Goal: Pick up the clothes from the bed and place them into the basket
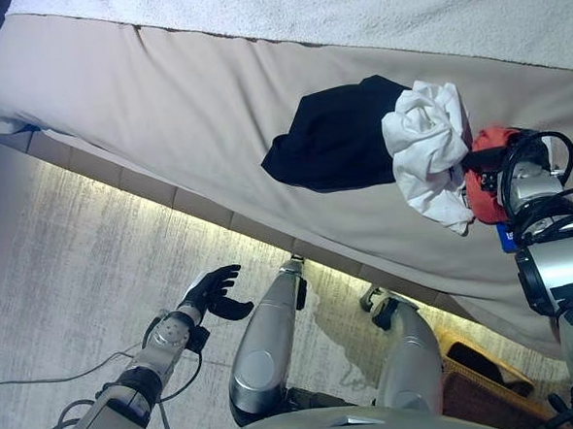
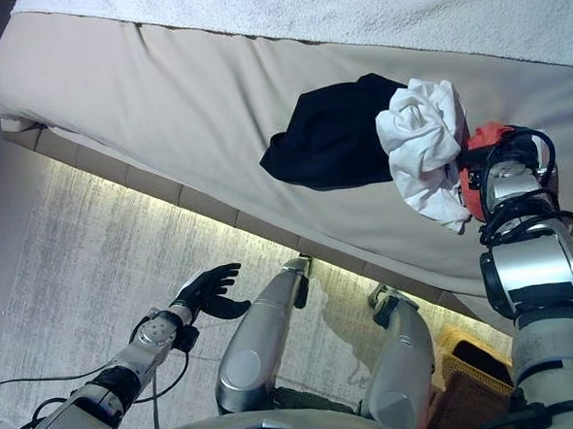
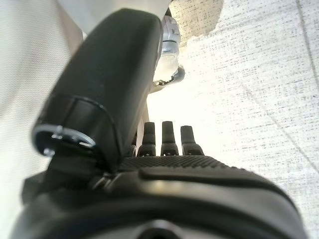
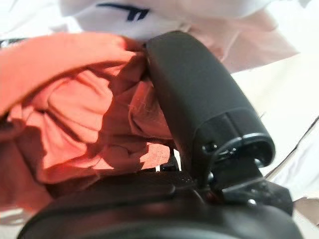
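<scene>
My left hand [image 1: 212, 293] hangs low over the pale woven carpet [image 1: 67, 277] beside the bed, well apart from any clothing. Its fingers are straight and relaxed with the thumb standing off, and nothing lies in it; my left wrist view shows the fingertips [image 3: 168, 133] pointing out over the same carpet.

Above it runs the wide bed with its smooth beige sheet [image 1: 162, 96], and a white textured blanket [image 1: 352, 6] lies along the far side. The clothes sit together on the sheet toward the right: a dark navy crumpled garment [image 1: 335, 139] lies flat, a bunched white cotton garment [image 1: 426, 143] rests just beside it and overlaps its right edge, and a crumpled orange-red cloth [image 1: 479, 178] lies against the white one on its right.

My right hand [image 4: 199, 94] is pushed into that orange-red cloth. In my right wrist view the thumb presses against the red folds [image 4: 75, 124], but my fingers are buried in the fabric, so I cannot tell whether they have closed on it.

At the lower right, on the floor beside the bed, stands the brown woven wicker basket [image 1: 482, 382], with something dark inside it.
</scene>
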Robot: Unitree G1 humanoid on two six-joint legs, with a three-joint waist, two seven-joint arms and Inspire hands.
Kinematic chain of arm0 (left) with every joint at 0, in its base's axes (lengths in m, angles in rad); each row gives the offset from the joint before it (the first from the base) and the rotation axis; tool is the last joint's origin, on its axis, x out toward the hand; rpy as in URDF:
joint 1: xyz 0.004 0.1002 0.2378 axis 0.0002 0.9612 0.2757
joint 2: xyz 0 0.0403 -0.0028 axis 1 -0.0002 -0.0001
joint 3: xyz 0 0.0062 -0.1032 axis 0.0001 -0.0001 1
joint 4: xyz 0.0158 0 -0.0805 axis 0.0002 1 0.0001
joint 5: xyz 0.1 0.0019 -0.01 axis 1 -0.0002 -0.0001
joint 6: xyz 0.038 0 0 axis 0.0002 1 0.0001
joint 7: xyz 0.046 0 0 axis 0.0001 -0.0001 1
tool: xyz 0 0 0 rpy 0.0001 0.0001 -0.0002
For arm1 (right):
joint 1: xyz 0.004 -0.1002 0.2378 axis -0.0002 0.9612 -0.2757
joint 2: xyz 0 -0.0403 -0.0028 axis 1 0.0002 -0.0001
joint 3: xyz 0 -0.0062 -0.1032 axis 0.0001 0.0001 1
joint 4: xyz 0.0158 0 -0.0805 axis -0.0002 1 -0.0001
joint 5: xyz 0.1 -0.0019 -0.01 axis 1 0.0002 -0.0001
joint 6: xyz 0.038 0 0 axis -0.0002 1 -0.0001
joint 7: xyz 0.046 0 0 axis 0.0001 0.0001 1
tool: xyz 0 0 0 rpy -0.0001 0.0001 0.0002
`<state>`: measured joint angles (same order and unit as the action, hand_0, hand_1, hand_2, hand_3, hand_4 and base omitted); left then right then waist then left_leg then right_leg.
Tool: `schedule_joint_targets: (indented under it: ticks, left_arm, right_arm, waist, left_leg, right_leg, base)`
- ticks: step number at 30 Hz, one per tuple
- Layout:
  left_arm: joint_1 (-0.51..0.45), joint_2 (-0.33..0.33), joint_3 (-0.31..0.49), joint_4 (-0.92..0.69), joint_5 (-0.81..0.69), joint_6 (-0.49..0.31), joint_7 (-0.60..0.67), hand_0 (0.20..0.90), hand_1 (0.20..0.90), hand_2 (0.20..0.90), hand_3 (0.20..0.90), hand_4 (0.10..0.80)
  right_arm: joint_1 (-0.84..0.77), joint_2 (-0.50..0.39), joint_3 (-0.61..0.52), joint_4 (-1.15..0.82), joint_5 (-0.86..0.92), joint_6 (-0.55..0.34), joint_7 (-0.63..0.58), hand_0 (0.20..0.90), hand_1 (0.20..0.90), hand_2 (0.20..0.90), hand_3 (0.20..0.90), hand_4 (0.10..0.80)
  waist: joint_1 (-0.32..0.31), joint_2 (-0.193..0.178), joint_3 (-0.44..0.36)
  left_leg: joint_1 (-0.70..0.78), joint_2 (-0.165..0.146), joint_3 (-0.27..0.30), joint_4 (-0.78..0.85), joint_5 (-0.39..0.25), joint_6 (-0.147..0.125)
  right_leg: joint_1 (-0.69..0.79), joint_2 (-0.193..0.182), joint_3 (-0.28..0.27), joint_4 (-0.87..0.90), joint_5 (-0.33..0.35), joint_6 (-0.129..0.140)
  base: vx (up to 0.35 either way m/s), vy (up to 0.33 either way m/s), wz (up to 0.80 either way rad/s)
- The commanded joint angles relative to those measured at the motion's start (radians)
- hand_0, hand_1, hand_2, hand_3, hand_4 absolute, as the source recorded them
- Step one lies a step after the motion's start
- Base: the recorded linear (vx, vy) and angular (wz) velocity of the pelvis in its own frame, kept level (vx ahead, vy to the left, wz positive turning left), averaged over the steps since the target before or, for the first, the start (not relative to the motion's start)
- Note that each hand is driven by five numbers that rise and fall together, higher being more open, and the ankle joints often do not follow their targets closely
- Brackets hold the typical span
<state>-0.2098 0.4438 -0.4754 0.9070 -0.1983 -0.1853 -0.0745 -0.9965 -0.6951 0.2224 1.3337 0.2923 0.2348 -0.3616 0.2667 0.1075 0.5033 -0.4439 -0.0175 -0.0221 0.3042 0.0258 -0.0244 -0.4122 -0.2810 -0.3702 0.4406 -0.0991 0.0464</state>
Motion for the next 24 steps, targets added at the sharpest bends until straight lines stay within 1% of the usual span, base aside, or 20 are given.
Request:
schedule_joint_targets:
  ticks: [1, 6, 9, 10, 12, 14, 15, 19, 22, 23, 24]
  left_arm:
    - [0.073, 0.032, -0.025, -0.028, -0.033, -0.036, 0.004, 0.900, 0.900, 0.900, 0.900, 0.800]
    - [0.083, 0.040, -0.029, -0.038, -0.024, -0.027, 0.011, 0.900, 0.900, 0.900, 0.900, 0.800]
    - [0.091, 0.042, -0.029, -0.031, -0.018, -0.028, 0.018, 0.900, 0.900, 0.900, 0.900, 0.800]
    - [0.092, 0.043, -0.027, -0.030, -0.012, -0.028, 0.019, 0.900, 0.900, 0.900, 0.900, 0.800]
    - [0.113, 0.039, -0.013, -0.010, 0.009, -0.028, 0.020, 0.900, 0.900, 0.900, 0.900, 0.800]
    - [0.136, 0.034, -0.001, 0.000, 0.033, -0.033, 0.022, 0.900, 0.900, 0.900, 0.900, 0.800]
    - [0.139, 0.034, 0.000, 0.001, 0.036, -0.033, 0.021, 0.900, 0.900, 0.900, 0.900, 0.800]
    - [0.187, 0.006, 0.045, 0.044, 0.084, -0.037, 0.029, 0.900, 0.900, 0.900, 0.900, 0.800]
    - [0.214, -0.025, 0.068, 0.082, 0.127, -0.041, 0.042, 0.900, 0.900, 0.900, 0.900, 0.800]
    - [0.216, -0.030, 0.072, 0.087, 0.130, -0.040, 0.045, 0.900, 0.900, 0.900, 0.900, 0.800]
    - [0.223, -0.043, 0.086, 0.101, 0.139, -0.037, 0.052, 0.900, 0.900, 0.900, 0.900, 0.800]
  right_arm:
    - [0.035, -0.081, 0.049, 0.030, -0.014, -0.002, -0.066, 0.300, 0.300, 0.300, 0.200, 0.100]
    - [0.064, -0.103, 0.029, 0.029, 0.006, -0.042, -0.071, 0.300, 0.300, 0.300, 0.200, 0.100]
    - [0.076, -0.115, 0.009, 0.018, 0.055, -0.096, -0.075, 0.300, 0.300, 0.300, 0.200, 0.100]
    - [0.078, -0.117, 0.003, 0.014, 0.078, -0.112, -0.069, 0.300, 0.300, 0.300, 0.200, 0.100]
    - [0.118, -0.114, -0.054, -0.028, 0.129, -0.173, -0.044, 0.300, 0.300, 0.300, 0.200, 0.100]
    - [0.177, -0.098, -0.093, -0.060, 0.143, -0.213, -0.016, 0.300, 0.300, 0.300, 0.200, 0.100]
    - [0.184, -0.097, -0.097, -0.065, 0.143, -0.213, -0.013, 0.300, 0.300, 0.300, 0.200, 0.100]
    - [0.358, -0.036, -0.184, -0.184, 0.220, -0.275, 0.024, 0.300, 0.300, 0.300, 0.200, 0.100]
    - [0.497, 0.025, -0.234, -0.303, 0.257, -0.296, -0.001, 0.300, 0.300, 0.300, 0.200, 0.100]
    - [0.517, 0.037, -0.240, -0.323, 0.269, -0.303, -0.009, 0.300, 0.300, 0.300, 0.200, 0.100]
    - [0.575, 0.074, -0.248, -0.390, 0.275, -0.309, -0.027, 0.300, 0.300, 0.300, 0.200, 0.100]
  waist:
    - [-0.005, 0.039, -0.079]
    - [-0.014, 0.021, -0.101]
    - [-0.019, 0.007, -0.119]
    - [-0.020, 0.007, -0.119]
    - [-0.026, -0.014, -0.154]
    - [-0.029, -0.031, -0.179]
    - [-0.029, -0.033, -0.182]
    - [-0.063, -0.070, -0.241]
    - [-0.097, -0.087, -0.282]
    - [-0.102, -0.089, -0.288]
    - [-0.117, -0.094, -0.302]
  left_leg:
    - [-0.031, -0.010, 0.004, -0.009, -0.011, -0.002]
    - [0.026, 0.008, 0.014, -0.065, -0.003, -0.016]
    - [0.074, 0.021, 0.022, -0.112, 0.001, -0.023]
    - [0.071, 0.022, 0.032, -0.121, 0.030, -0.017]
    - [0.137, 0.037, 0.040, -0.182, 0.035, -0.028]
    - [0.189, 0.044, 0.047, -0.234, 0.039, -0.033]
    - [0.196, 0.045, 0.049, -0.240, 0.040, -0.033]
    - [0.300, 0.062, 0.073, -0.328, 0.046, -0.043]
    - [0.352, 0.068, 0.091, -0.357, 0.043, -0.043]
    - [0.361, 0.069, 0.095, -0.360, 0.042, -0.043]
    - [0.382, 0.071, 0.102, -0.365, 0.035, -0.043]
  right_leg:
    - [0.039, 0.084, -0.008, -0.084, 0.034, 0.001]
    - [0.109, 0.113, -0.006, -0.169, 0.050, 0.007]
    - [0.154, 0.130, -0.001, -0.215, 0.056, 0.012]
    - [0.157, 0.128, -0.017, -0.228, 0.082, 0.004]
    - [0.222, 0.141, -0.012, -0.282, 0.084, 0.015]
    - [0.267, 0.147, -0.006, -0.324, 0.088, 0.026]
    - [0.273, 0.148, -0.005, -0.329, 0.089, 0.027]
    - [0.354, 0.165, 0.022, -0.403, 0.105, 0.039]
    - [0.388, 0.175, 0.042, -0.438, 0.121, 0.043]
    - [0.394, 0.177, 0.045, -0.443, 0.123, 0.042]
    - [0.409, 0.181, 0.056, -0.454, 0.126, 0.042]
  base:
    - [-0.015, -0.018, -0.06]
    - [-0.009, -0.035, -0.05]
    - [-0.049, -0.017, -0.12]
    - [-0.105, 0.018, -0.09]
    - [-0.030, 0.007, -0.10]
    - [0.041, -0.019, -0.10]
    - [0.033, -0.012, -0.08]
    - [0.062, 0.003, -0.07]
    - [0.055, 0.027, -0.14]
    - [0.063, 0.026, -0.13]
    - [0.066, 0.024, -0.13]
